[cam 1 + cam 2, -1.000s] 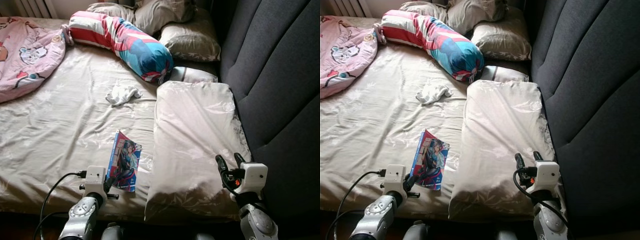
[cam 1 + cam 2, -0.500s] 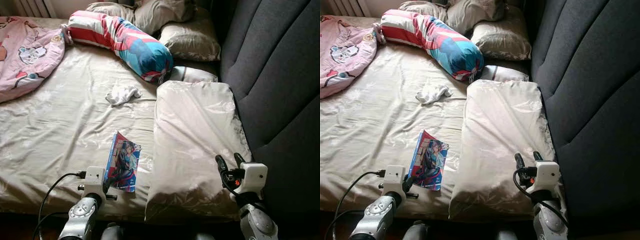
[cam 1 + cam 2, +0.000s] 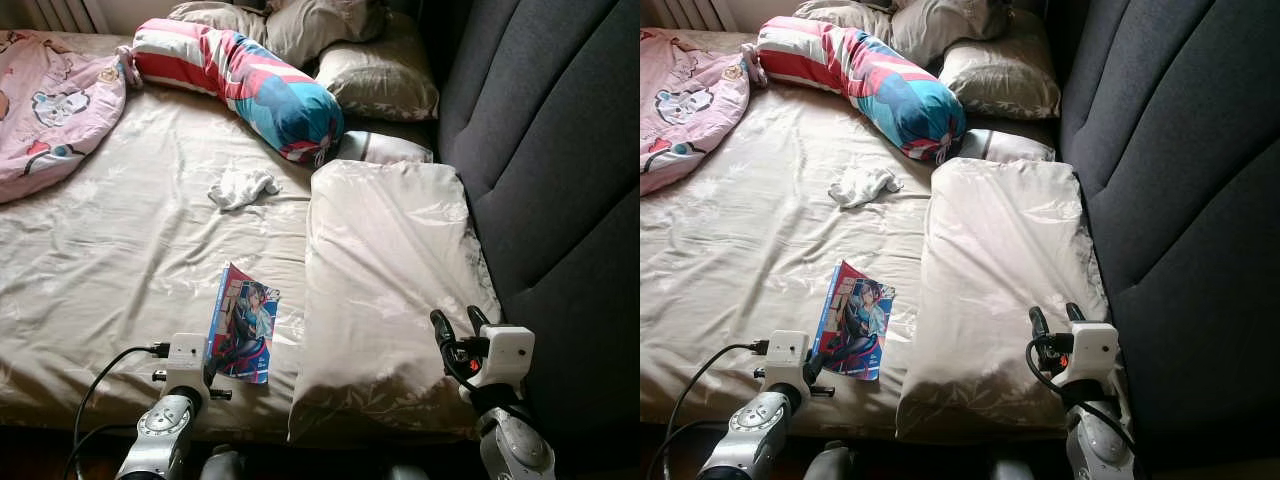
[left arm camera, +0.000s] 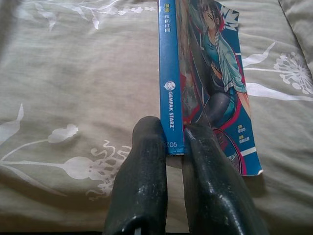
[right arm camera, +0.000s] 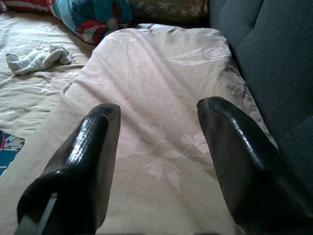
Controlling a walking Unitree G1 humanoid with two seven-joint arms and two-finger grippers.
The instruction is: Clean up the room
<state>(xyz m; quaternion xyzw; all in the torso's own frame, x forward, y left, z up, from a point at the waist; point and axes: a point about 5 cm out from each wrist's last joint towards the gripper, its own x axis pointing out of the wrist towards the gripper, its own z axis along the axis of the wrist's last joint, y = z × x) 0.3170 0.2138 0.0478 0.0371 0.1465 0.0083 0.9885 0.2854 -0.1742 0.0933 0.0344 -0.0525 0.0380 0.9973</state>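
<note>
The comic book [image 4: 205,83], at 6 o'clock on the bed [image 3: 120,250], is now pinched at its spine by the left gripper [image 4: 173,147] and tipped up, but being laid down; the right gripper [image 5: 156,122] is held open over the pillow [image 3: 390,260].

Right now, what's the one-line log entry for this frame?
left claw: shut on comic book spine, near bed edge | right claw: open over beige pillow | white cloth: on sheet

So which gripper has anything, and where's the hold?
Left gripper pinches the comic book at the near end of its blue spine; right gripper is open, holding nothing.
</note>
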